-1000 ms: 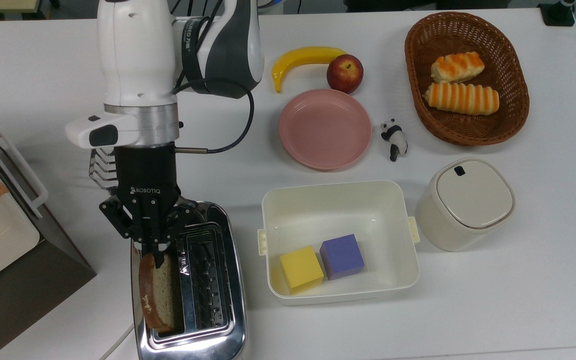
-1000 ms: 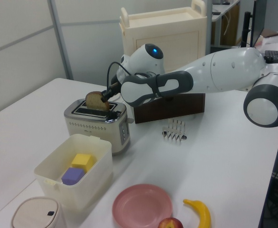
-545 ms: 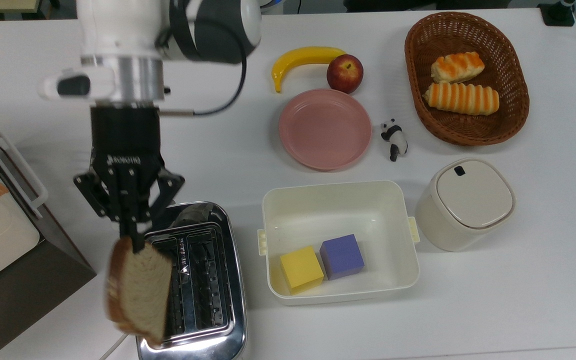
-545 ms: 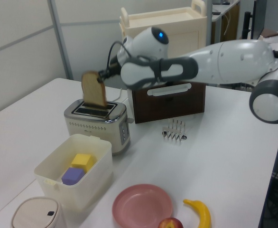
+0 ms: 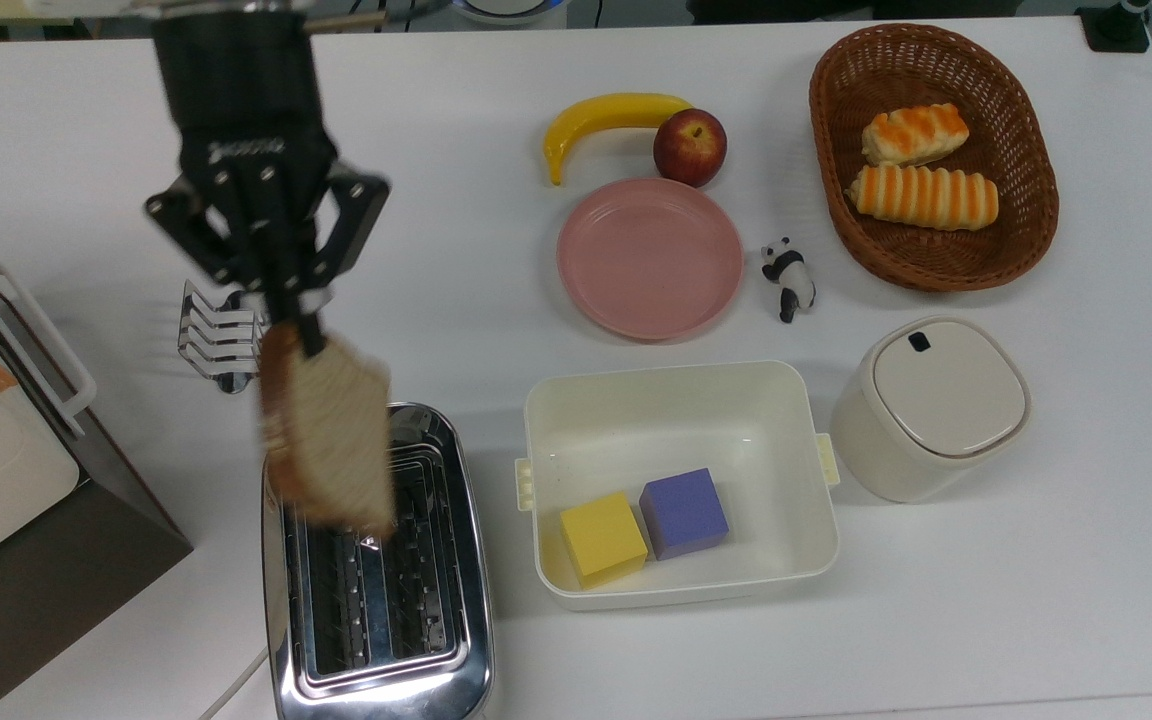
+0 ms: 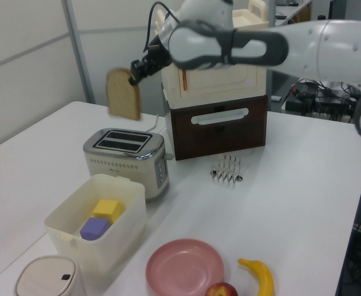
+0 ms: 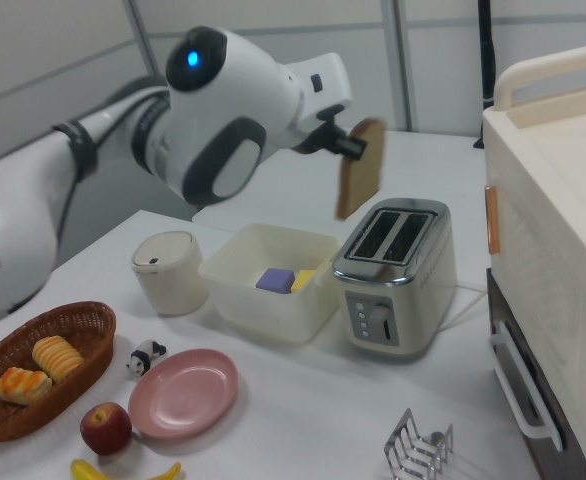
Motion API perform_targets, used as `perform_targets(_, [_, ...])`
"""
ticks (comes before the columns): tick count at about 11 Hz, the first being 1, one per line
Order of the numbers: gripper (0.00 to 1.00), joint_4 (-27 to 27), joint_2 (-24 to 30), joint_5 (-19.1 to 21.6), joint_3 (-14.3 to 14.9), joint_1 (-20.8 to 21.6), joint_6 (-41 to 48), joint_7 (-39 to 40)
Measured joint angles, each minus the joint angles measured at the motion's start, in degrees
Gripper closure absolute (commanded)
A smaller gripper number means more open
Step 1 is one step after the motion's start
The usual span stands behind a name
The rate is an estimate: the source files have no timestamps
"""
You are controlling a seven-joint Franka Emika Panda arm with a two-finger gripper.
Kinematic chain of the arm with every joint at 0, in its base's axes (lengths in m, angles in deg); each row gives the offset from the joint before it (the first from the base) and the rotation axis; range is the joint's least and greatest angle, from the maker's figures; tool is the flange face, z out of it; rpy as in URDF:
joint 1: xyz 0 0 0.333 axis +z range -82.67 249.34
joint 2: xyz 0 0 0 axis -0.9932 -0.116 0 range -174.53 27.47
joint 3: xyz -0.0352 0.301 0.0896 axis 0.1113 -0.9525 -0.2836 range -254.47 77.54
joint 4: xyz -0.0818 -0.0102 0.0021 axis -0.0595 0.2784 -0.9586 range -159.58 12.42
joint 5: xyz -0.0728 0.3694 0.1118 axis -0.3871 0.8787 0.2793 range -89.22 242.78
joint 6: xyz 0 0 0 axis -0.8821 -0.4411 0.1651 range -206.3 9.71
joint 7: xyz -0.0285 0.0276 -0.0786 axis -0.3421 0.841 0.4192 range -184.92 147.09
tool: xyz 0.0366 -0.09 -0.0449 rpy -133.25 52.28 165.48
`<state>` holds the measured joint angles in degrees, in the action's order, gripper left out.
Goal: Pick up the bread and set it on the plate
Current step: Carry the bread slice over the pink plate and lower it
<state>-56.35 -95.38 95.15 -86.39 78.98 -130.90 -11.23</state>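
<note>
Brown bread (image 5: 328,440) hangs midair; pink plate (image 5: 650,258) bare

1 s ago: my gripper (image 5: 288,300) sat low at toaster (image 5: 376,570), pinching bread (image 5: 328,440) still half down in slot on top view's left. 0.5 s ago: slice out, bottom edge just above slot. Now: I'm higher, slice hanging well clear above toaster in left view. In top view my gripper has moved toward top edge. Toast rack (image 5: 218,335), partly hidden there 1 s ago, now uncovered beside me.
</note>
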Motion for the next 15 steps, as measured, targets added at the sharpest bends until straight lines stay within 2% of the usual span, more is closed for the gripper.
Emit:
perform_targets(2, [1.0,-0.1,3.5,-0.1,0.2,-0.1,18.8,0.0])
perform_targets(5, [1.0,-0.3,5.4,-0.8,0.0,0.2,39.4,3.1])
perform_targets(7, [1.0,-1.4,5.4,-0.8,-0.5,1.5,44.9,4.1])
perform_targets(15, [1.0,-6.9,2.8,-1.3,-0.7,12.2,53.6,5.4])
